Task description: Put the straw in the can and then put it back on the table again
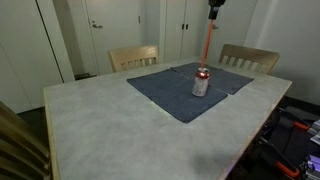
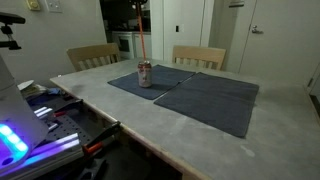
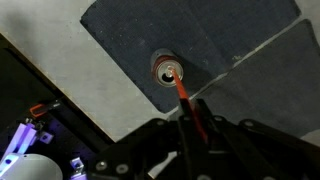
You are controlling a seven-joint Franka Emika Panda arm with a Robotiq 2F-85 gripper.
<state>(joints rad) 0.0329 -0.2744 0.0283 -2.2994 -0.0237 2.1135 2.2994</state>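
The gripper (image 3: pixel 197 126), jaws clenched on the straw (image 3: pixel 185 98), is holding it upright over the can (image 3: pixel 166 70), so lowering it straight and slowly is looking wisest.

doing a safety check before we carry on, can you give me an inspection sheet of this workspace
surface: table with a pale marbled top; two dark cloth mats lie side by side on it.
job's things: can stands upright on a mat; straw is held vertical above it, lower end at the can's opening, depth cannot be told.
clutter: nothing seen on the table.
grippers: gripper shut on the straw's upper part, straight above the can.
cables: red and dark gear beside the table edge, too blurred to name.
surroundings: two wooden chairs at the far side, white doors behind, lit equipment by the table.
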